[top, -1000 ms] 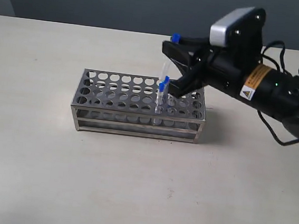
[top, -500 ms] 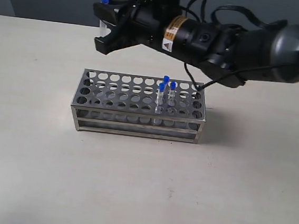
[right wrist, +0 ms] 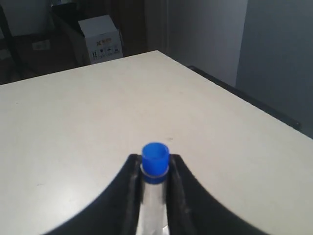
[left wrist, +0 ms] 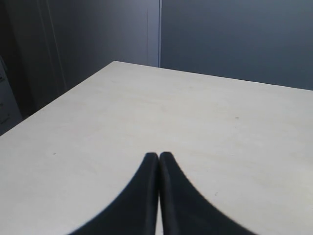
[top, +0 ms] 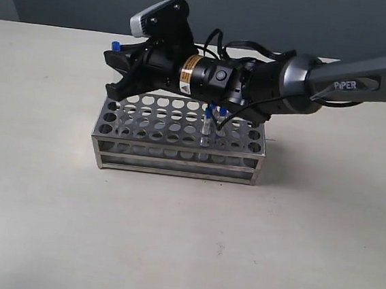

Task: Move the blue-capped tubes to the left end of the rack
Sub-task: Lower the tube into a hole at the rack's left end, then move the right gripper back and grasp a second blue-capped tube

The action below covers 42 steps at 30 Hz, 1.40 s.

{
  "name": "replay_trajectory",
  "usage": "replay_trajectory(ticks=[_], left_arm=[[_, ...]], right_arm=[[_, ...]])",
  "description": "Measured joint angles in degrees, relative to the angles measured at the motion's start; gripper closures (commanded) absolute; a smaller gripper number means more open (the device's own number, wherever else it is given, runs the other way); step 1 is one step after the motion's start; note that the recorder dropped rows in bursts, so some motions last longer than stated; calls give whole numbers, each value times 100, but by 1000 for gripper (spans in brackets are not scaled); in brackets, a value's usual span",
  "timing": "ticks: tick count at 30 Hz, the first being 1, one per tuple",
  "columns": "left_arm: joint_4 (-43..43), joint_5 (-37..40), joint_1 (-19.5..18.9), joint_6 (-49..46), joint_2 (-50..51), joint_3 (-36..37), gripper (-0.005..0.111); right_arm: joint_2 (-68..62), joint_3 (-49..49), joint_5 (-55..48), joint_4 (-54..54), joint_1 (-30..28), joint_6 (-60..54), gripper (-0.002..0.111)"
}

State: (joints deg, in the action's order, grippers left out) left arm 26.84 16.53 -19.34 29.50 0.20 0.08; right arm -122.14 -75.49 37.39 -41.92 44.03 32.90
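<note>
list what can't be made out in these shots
Exterior view: the held tube shows little but its cap. The right gripper hides the rest, so which rack hole it is over is unclear.
Exterior view: the arm covers part of the other tubes, so their count is unsure.
Right wrist view: the rack is out of frame.
Left wrist view: only the shut left gripper and table show.

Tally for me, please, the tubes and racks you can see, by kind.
Blue-capped tubes: 3 showing, one in the right tool, two in the rack; the arm may hide others.
Rack: 1
Total: 4
</note>
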Motion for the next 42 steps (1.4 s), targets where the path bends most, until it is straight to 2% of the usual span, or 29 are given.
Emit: replay_trajectory(ticks=[8,10,11,13,14,22,29,32,36,42], left_arm=[[0,0,0,0,0,0,106],[0,0,0,0,0,0,106],[0,0,0,0,0,0,106],[0,0,0,0,0,0,106],[0,0,0,0,0,0,106],[0,0,0,0,0,0,106],[0,0,0,0,0,0,106],[0,0,0,0,0,0,106],[0,0,0,0,0,0,106],[0,0,0,0,0,0,106]], right_arm=[[-365,-46,-62,22,0,13,109],[-365,-46,-71,22,0,13,99],[-377,-46,-71,22,0,13,83],[-422,-46,-77,35,0,13,67],[-466,-46,-120,14,0,13,66],[-245,-24,-341,-7,0,360,66],[1342,99,-1360,-206,-442,426,66],[2057,583,-1541,-318,-799,414,66],[2875,1793,-1374,-342,-1294,352,66],[3159,3195,-715,-352,-1492,103,66]])
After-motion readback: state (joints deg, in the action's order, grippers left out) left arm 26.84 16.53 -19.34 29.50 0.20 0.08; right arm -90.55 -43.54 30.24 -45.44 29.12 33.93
